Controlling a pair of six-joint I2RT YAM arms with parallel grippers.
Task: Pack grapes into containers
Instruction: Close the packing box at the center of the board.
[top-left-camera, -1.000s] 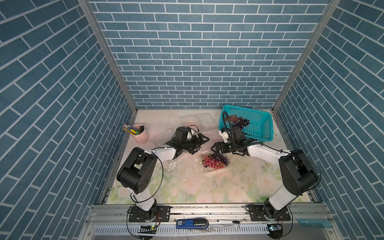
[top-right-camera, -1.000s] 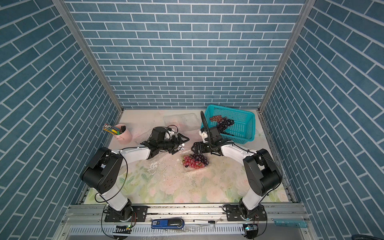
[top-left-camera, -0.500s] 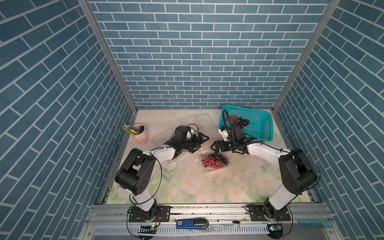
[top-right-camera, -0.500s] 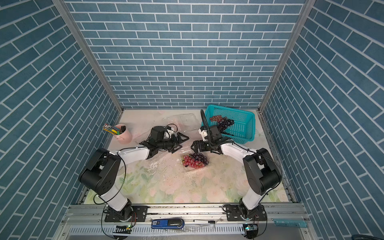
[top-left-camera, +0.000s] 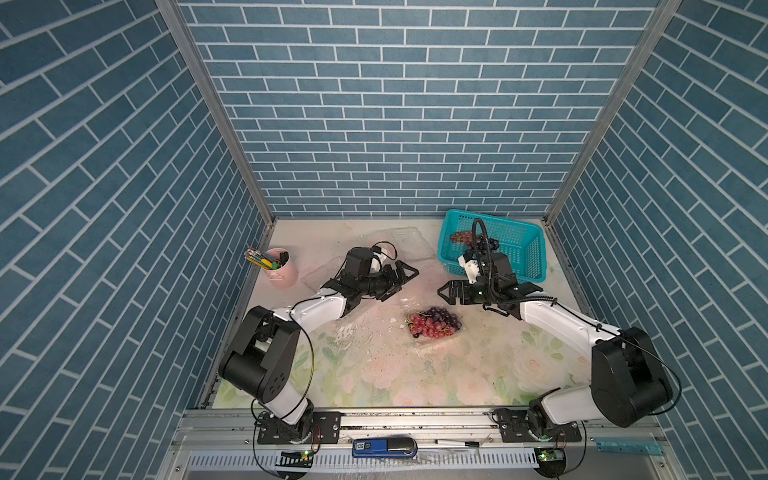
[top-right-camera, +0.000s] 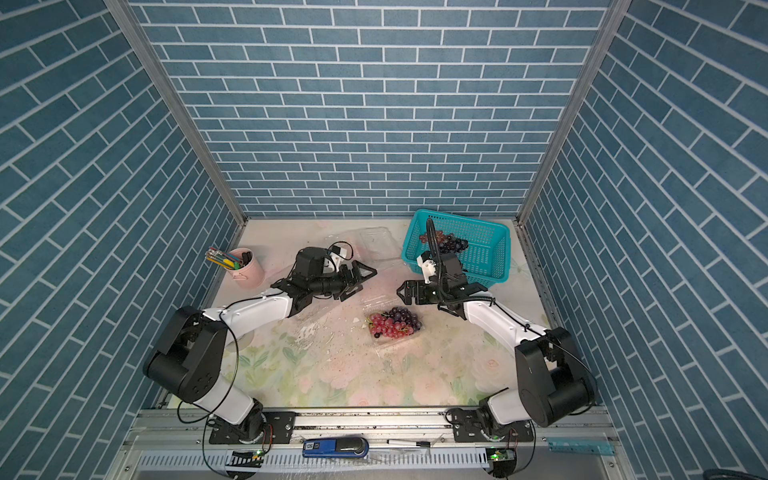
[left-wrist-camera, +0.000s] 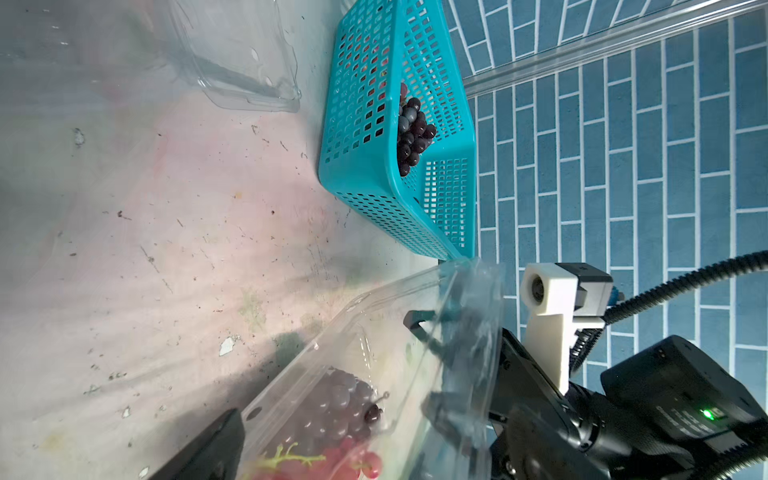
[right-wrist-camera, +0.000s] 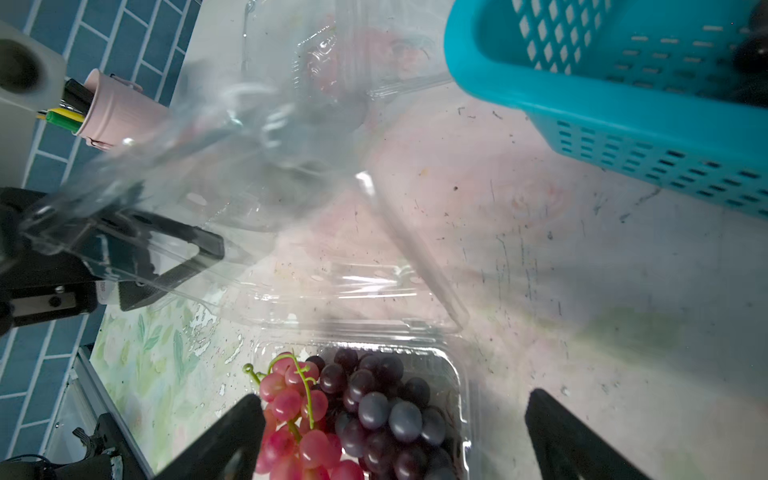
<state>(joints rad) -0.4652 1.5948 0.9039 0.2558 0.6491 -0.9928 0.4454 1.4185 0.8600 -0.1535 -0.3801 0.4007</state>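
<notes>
1. The right gripper has its jaws spread wide with nothing between them. In the right wrist view its two black fingers frame the grapes from above, and both fingers are cut off by the picture's edge.
2. The left gripper is also spread and pinches nothing. Its own wrist view shows two dark fingers, cropped at the edge.
3. The grapes lie in an open container near the table's middle, between the two grippers. They are round and glossy: red-pink berries on a green stem, with dark purple ones with a dull bloom beside them.
4. The lid stands raised and tilted toward the left gripper. It is thin clear plastic and blurred. It overlaps that gripper's triangular finger, and whether they touch cannot be told. In the left wrist view part of the right gripper shows dimly through it.
5. A second container, clear with rounded corners, lies toward the back wall just beside the basket. In both top views it almost vanishes against the pale table.
6. A faint clear outline beside the left arm, toward the cup, is too dim to name.
7. The basket is teal perforated plastic, rectangular, and sits at the back right. A dark bunch lies in it, partly hidden by the right arm's cable in both top views.
8. The cup is pink and round, holds coloured pens and stands by the left wall. The table has a faded floral print, scratched and flecked with specks.
</notes>
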